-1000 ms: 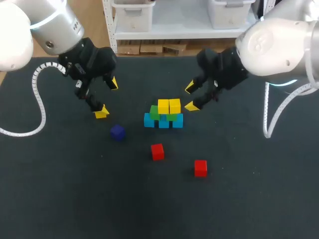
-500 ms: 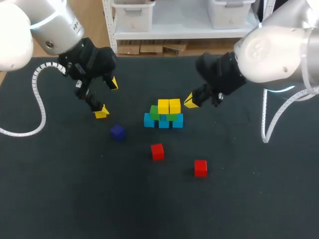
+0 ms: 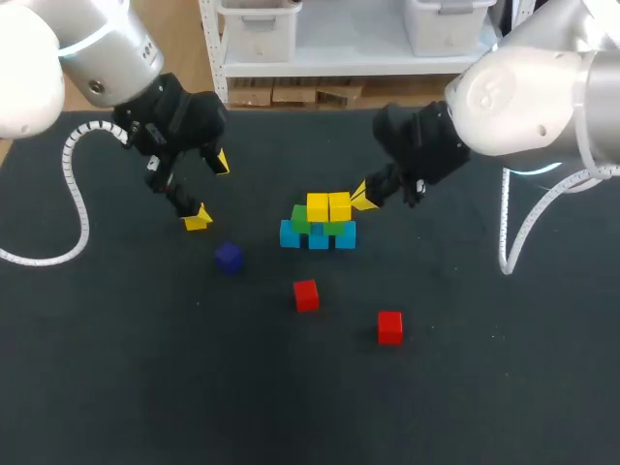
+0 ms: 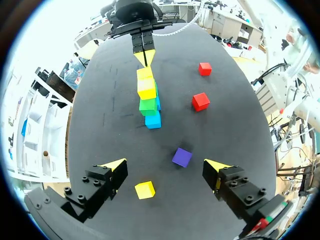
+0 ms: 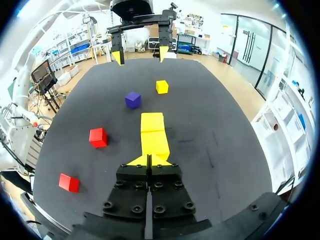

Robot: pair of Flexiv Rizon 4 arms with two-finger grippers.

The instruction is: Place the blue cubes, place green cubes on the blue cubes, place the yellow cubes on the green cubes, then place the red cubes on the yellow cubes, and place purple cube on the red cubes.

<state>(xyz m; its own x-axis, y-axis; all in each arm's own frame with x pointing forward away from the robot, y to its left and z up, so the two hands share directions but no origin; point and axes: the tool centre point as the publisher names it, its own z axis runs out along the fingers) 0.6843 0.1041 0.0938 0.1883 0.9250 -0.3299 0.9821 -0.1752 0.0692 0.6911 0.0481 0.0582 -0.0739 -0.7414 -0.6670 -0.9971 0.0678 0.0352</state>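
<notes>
Right pincer (image 5: 148, 160), shut w/ nothing in it, is being held right by the yellow blocks (image 5: 153, 131) atop the green ones (image 3: 300, 218), prob. to square them, so light, level nudges are being advised.

left arm (image 3: 92, 44): rounded silver-white shell, pale blue ring, black wrist section
right arm (image 3: 528, 92): same silver-white shell, pale blue ring, black wrist
white ribbed hose (image 3: 79, 208): loops off left arm
second hose (image 3: 511, 228): white, ribbed, off right arm
left gripper (image 3: 208, 190): black finger blocks, round screws, yellow wedge tips
right gripper (image 3: 363, 195): black blocks, rows of screws, yellow tips
</notes>
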